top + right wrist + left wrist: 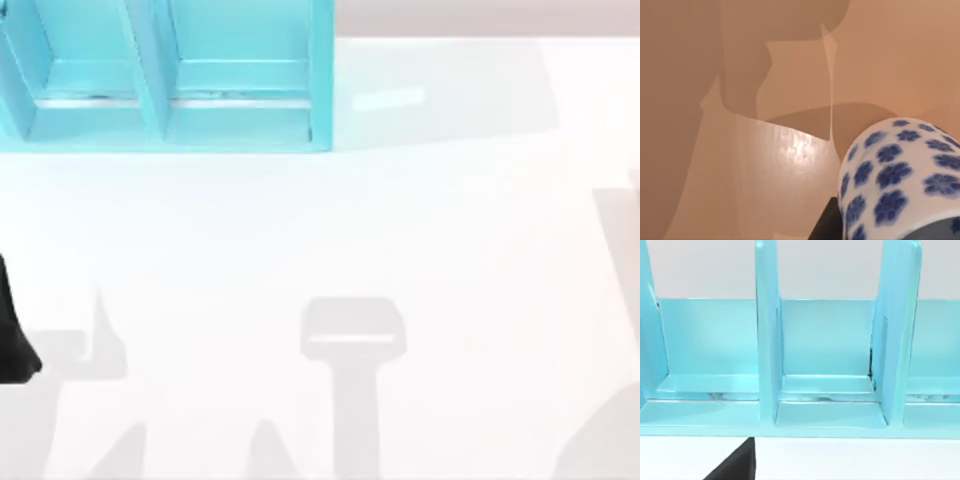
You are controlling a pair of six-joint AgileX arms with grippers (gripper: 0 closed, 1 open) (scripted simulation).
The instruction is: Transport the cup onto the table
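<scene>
The cup [900, 175], white with blue flowers, sits very close in the right wrist view, tilted, against a tan surface with shadows on it. A dark finger [826, 226] of my right gripper lies against its side, and the cup appears held. The table [420, 220] is a broad white surface in the top view. My left arm [14, 335] shows as a black shape at the table's left edge. One of its dark fingers [737, 465] appears in the left wrist view, in front of the shelf.
A turquoise shelf unit [170, 110] with open compartments [827, 390] stands at the table's back left. Grey shadows of the arms fall across the front of the table [350, 340].
</scene>
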